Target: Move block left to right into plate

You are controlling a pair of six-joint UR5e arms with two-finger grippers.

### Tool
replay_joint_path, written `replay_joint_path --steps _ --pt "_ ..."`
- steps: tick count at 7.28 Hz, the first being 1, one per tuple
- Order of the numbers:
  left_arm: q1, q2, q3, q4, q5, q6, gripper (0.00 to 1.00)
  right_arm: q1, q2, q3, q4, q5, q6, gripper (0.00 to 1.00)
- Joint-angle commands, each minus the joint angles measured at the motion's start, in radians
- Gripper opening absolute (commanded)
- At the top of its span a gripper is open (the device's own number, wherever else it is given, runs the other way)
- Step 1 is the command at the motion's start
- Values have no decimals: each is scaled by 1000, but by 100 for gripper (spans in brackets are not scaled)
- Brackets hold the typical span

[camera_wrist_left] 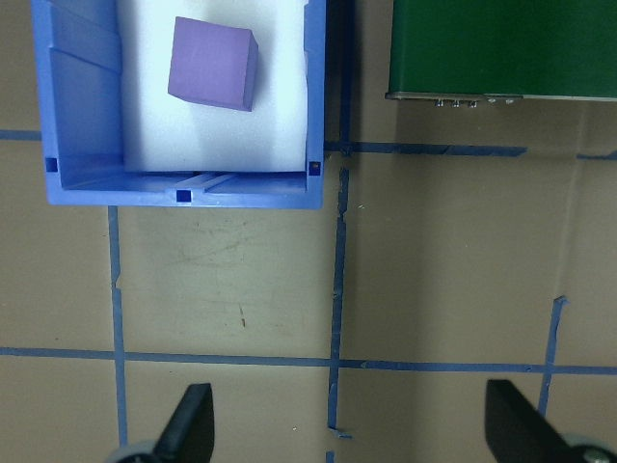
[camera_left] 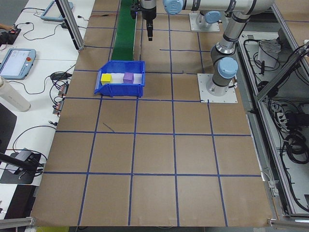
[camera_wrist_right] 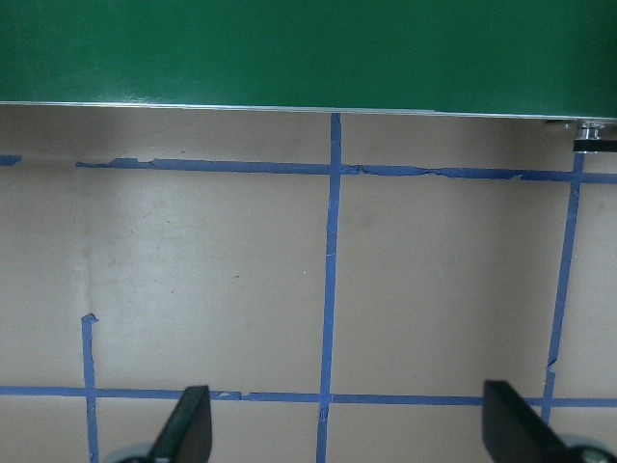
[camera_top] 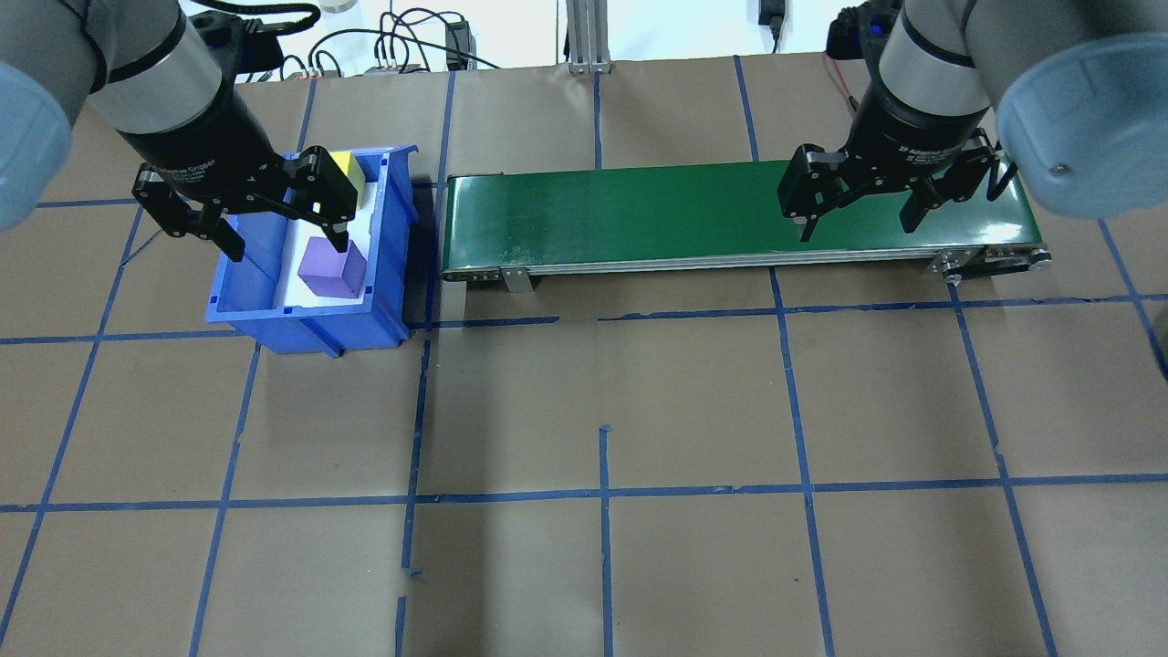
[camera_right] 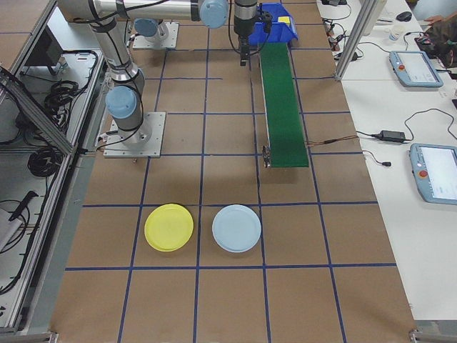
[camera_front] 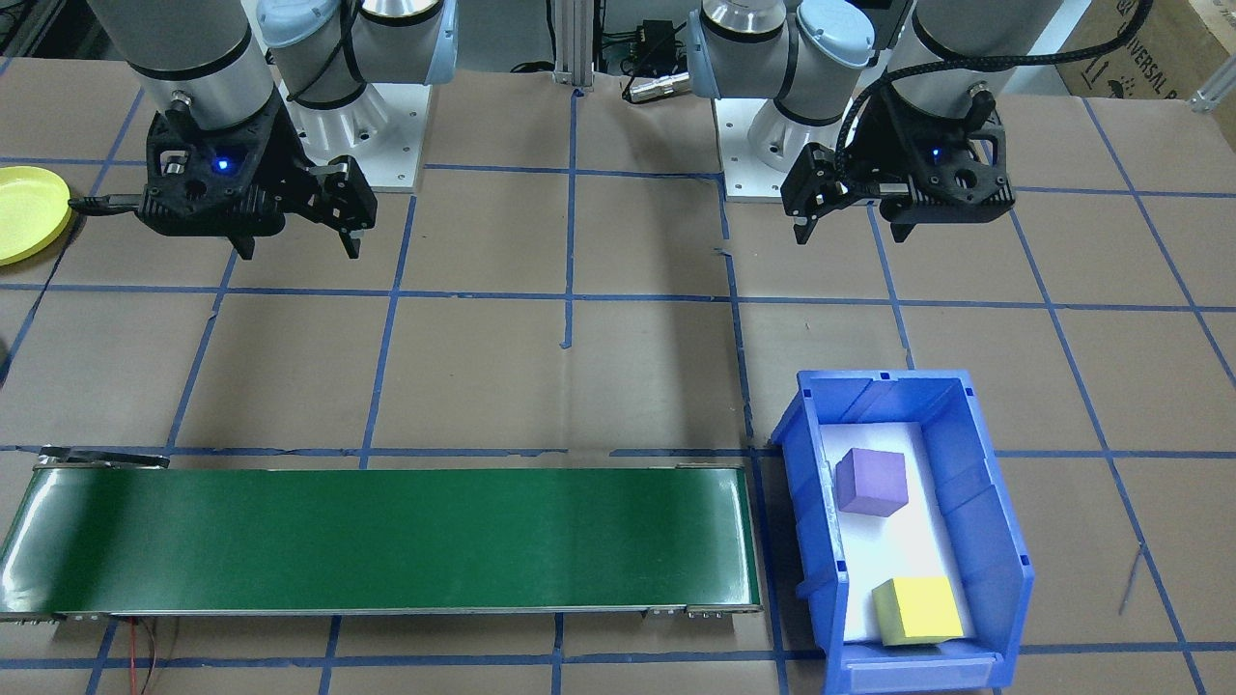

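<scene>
2 blocks (camera_front: 871, 482) in blue bin (camera_front: 995, 541)

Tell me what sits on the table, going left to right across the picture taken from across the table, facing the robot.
Yellow plate at the left edge → long green conveyor belt → blue bin, which holds a purple block and a yellow block.

Yellow plate (camera_right: 168, 227) and pale blue plate (camera_right: 236, 228) sit side by side, just apart, toward the near end of the table (camera_right: 214, 300), green conveyor belt (camera_right: 281, 103) runs along the table's right edge up to a blue bin (camera_right: 275, 25) at the far end.
</scene>
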Motion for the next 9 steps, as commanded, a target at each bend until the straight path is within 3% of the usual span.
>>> replay_joint_path --steps 1,6,8,9 --pt "19 -17 21 1 2 14 100 0 0 0 0 0 1 100" --pt "137 -298 -7 283 5 201 100 0 0 0 0 0 0 100" --pt "149 -408 -5 413 3 233 100 -2 0 1 0 0 0 100" --pt "149 -438 -2 420 -3 233 100 0 0 0 0 0 0 100"
